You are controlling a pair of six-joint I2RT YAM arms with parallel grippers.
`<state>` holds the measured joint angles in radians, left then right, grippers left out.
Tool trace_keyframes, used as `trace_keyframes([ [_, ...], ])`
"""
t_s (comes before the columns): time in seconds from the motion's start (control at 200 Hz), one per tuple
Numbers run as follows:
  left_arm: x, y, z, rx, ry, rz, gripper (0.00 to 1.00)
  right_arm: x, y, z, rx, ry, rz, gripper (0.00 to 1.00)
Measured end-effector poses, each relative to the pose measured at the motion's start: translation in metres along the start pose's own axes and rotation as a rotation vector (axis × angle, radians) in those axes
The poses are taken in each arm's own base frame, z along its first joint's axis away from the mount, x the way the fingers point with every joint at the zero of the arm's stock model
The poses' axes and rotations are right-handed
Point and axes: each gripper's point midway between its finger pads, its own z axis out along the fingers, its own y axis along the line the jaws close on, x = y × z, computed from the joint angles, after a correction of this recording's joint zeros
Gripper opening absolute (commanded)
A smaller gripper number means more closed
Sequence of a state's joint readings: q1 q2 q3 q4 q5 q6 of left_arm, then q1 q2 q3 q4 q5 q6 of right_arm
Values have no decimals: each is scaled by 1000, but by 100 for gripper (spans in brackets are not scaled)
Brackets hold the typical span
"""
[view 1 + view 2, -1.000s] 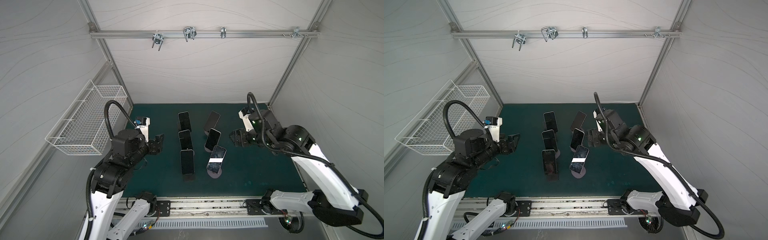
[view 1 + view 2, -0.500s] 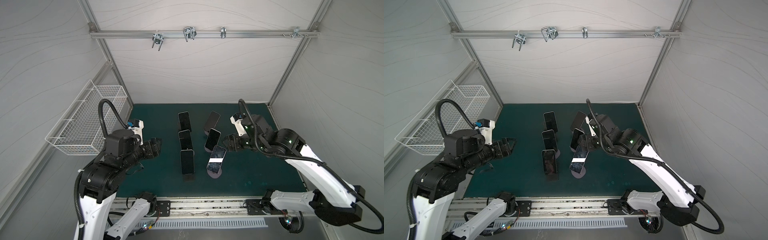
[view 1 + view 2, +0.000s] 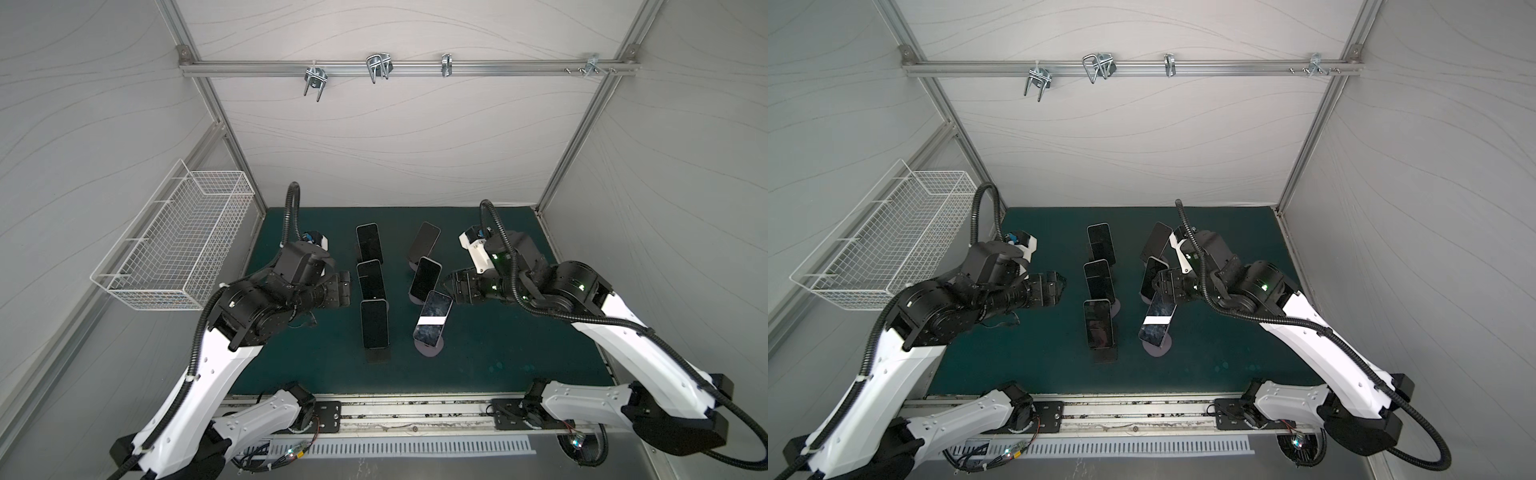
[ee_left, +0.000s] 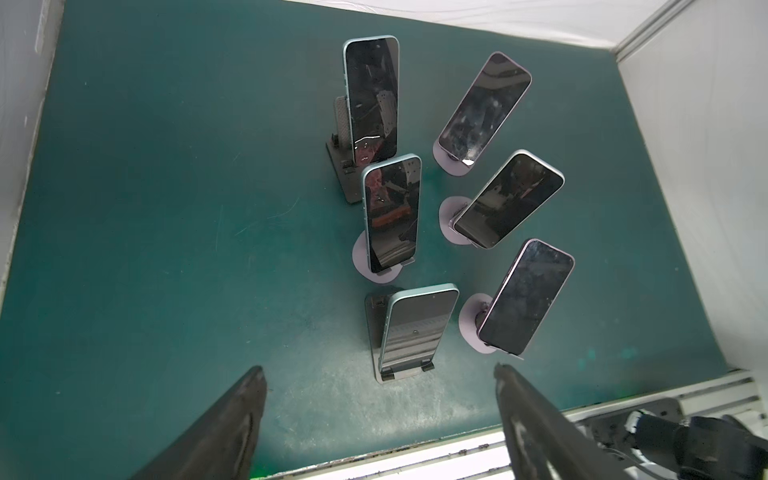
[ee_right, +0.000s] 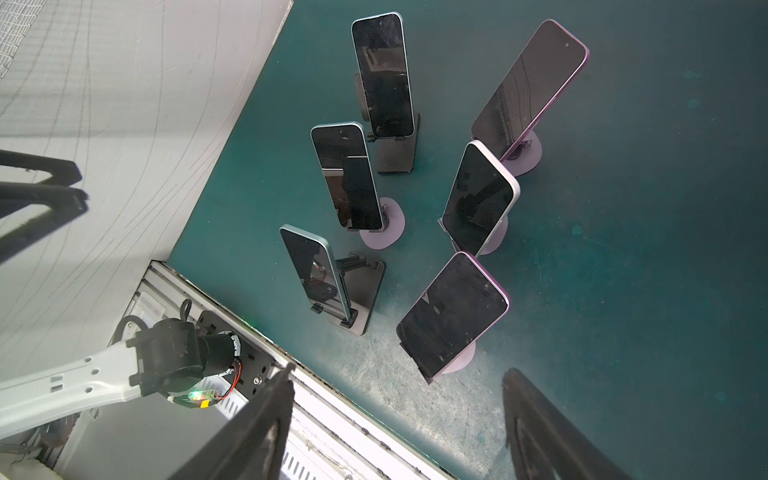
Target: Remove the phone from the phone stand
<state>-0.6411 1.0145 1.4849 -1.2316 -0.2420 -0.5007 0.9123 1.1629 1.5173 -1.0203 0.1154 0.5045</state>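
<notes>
Both top views: six phones (image 3: pixel 375 324) sit on stands (image 3: pixel 430 348), middle of the mat (image 3: pixel 498 345). In a top view the right gripper (image 3: pixel 1163 284) covers part of a phone. Left wrist: left gripper (image 4: pixel 378 369) spread wide, empty, fingers (image 4: pixel 224 432) cropped. Right wrist: jaws apart, nothing held, nearest stand mostly hidden.

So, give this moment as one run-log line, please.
phones: six on stands | left fingers: apart, empty | right fingers: apart, empty | phone removed: not yet
</notes>
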Motion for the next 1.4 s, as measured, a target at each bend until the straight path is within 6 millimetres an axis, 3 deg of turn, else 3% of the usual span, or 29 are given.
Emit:
trace_keyframes([
  [0.175, 0, -4, -1, -22, -32, -18, 88, 0, 0, 0, -2, -3, 0, 80],
  [0.295, 18, -1, 0, -29, -32, -34, 85, -1, -1, -3, 0, -13, 0, 80],
  [0.47, 44, -7, 14, -46, 6, -27, 87, 6, -8, -6, 15, -23, 1, 80],
  [0.645, 65, -18, 32, -73, 60, 9, 88, 19, -15, 7, 32, 6, 3, 82],
  [0.85, 85, -19, 53, -88, 85, 21, 87, 34, -23, 19, 50, 39, 5, 77],
  [1.215, 114, -23, 77, -106, 81, 73, 88, 57, -38, 27, 71, 53, -37, 77],
  [1.4, 123, -39, 92, -119, 61, 131, 92, 68, -45, 29, 77, 44, -59, 77],
])
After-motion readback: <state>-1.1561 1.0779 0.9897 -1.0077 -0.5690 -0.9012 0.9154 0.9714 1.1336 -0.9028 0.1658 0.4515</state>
